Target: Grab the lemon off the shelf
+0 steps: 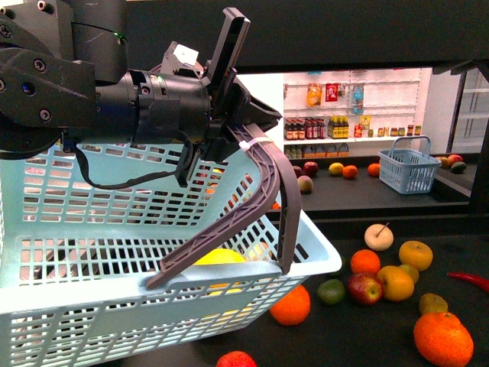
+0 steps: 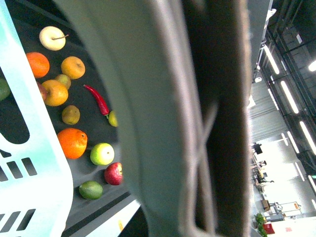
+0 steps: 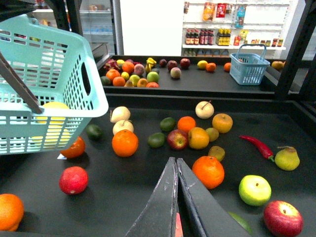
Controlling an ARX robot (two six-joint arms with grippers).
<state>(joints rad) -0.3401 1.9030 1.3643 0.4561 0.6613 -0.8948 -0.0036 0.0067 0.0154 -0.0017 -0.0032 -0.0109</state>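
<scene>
The bright yellow lemon (image 1: pixel 220 257) lies inside the light blue basket (image 1: pixel 92 290); in the right wrist view the lemon (image 3: pixel 53 111) shows through the basket (image 3: pixel 49 54) wall. My left gripper (image 1: pixel 256 126) is shut on the grey basket handle (image 1: pixel 267 176) and holds the basket above the black shelf tray (image 1: pixel 359 340). In the left wrist view the handle (image 2: pixel 163 123) fills most of the picture. My right gripper (image 3: pixel 175 160) is shut with nothing in it, its tips together over the shelf tray (image 3: pixel 123 197).
Loose fruit covers the tray: oranges (image 3: pixel 124 142) (image 3: pixel 208 171), a lime (image 3: pixel 156 139), a green apple (image 3: pixel 255 190), a red chili (image 3: pixel 256 145). A small blue basket (image 3: pixel 248 66) stands on the rear tray. White shelves of bottles (image 1: pixel 336 126) are behind.
</scene>
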